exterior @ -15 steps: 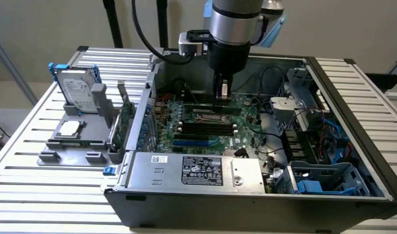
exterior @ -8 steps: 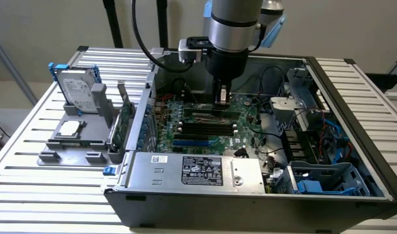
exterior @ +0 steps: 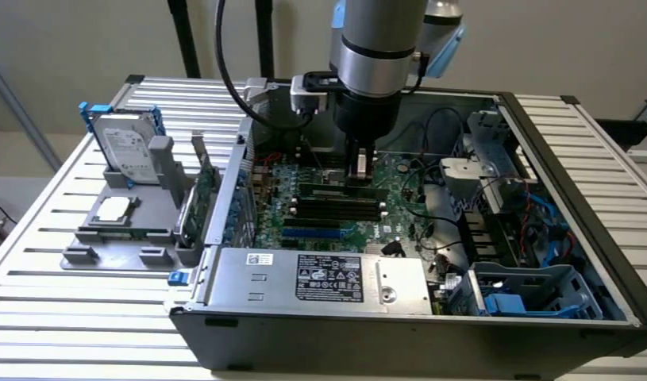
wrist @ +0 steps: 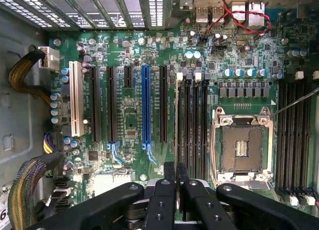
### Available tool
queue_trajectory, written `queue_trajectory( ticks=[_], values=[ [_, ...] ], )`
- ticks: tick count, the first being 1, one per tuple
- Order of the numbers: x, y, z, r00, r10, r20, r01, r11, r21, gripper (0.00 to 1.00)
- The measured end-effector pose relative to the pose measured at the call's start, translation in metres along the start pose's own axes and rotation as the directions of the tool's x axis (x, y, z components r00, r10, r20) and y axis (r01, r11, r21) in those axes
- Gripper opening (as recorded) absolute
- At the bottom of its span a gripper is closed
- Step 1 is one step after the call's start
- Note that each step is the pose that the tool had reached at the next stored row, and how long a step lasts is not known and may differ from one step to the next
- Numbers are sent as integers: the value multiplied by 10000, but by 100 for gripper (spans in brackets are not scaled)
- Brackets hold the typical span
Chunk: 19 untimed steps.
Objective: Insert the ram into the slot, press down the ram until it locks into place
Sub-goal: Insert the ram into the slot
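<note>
My claw (wrist: 175, 171) is pinched almost fully together over the long, thin green ram stick (wrist: 176, 120). Its top edge runs right in between the fingers, so I reckon I've got hold of it. The ram stick stands on edge over a long narrow black plastic memory slot (wrist: 182, 140), the one in its bank farthest from the square silver metal CPU socket (wrist: 242, 145). Insertion isn't done yet; the stick still has to go down into the slot.
</note>
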<state>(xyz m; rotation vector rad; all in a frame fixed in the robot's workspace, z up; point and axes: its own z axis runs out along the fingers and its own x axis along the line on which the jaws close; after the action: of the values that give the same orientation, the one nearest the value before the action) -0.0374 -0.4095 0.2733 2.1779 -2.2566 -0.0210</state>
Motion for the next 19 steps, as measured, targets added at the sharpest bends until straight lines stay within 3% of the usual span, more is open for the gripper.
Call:
queue_trajectory(
  ticks=[19],
  values=[
    [-64,0,335,10000,-41,1,41,10000,35,13]
  ],
)
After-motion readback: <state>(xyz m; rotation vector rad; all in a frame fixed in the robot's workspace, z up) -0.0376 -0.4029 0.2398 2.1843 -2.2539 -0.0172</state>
